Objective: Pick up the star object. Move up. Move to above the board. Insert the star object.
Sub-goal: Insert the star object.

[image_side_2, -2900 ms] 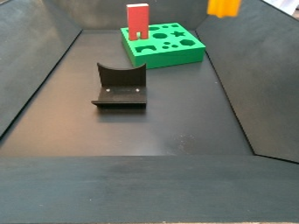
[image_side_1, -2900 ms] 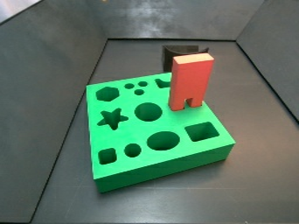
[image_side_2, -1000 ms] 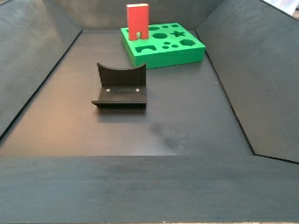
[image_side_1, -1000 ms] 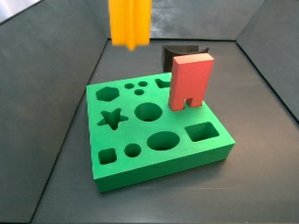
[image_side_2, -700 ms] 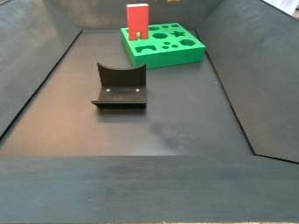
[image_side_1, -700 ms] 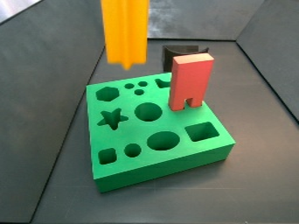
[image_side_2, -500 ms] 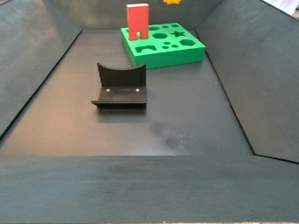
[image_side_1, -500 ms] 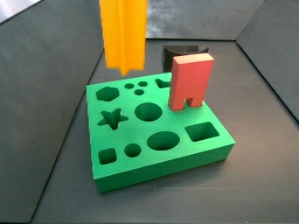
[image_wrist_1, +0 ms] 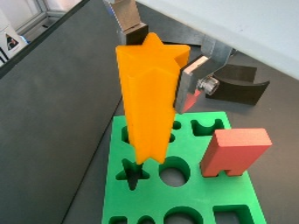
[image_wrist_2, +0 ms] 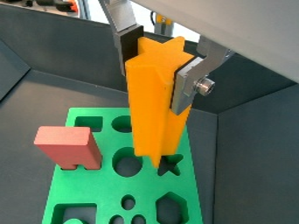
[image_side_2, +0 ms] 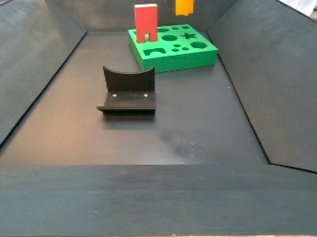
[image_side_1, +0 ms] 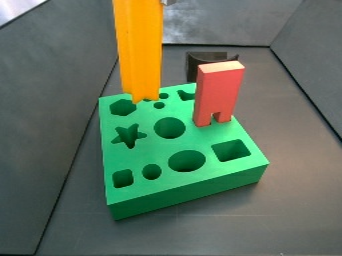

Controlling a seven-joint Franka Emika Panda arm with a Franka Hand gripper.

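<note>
The star object (image_wrist_1: 149, 96), a tall orange-yellow ridged prism, hangs upright with my gripper (image_wrist_1: 158, 52) shut on its upper end. In both wrist views a silver finger (image_wrist_2: 187, 83) presses each side. Its lower end hovers over the green board (image_side_1: 201, 175), close to the star-shaped hole (image_wrist_2: 172, 164) in the wrist views. A side view shows the star object (image_side_1: 138, 45) still above the board's top face, while my gripper is out of frame. Only the prism's tip (image_side_2: 183, 6) shows above the board (image_side_2: 173, 51) in the far side view.
A red arch-shaped block (image_side_1: 218, 92) stands in the board at the middle of its right edge. The dark fixture (image_side_2: 128, 91) sits on the floor mid-bin, away from the board. Sloped grey walls (image_side_1: 67, 90) enclose the bin.
The star object came in over the board, then sank steadily; its lower end is still well above the board's top. Board, red block and fixture have not moved.
</note>
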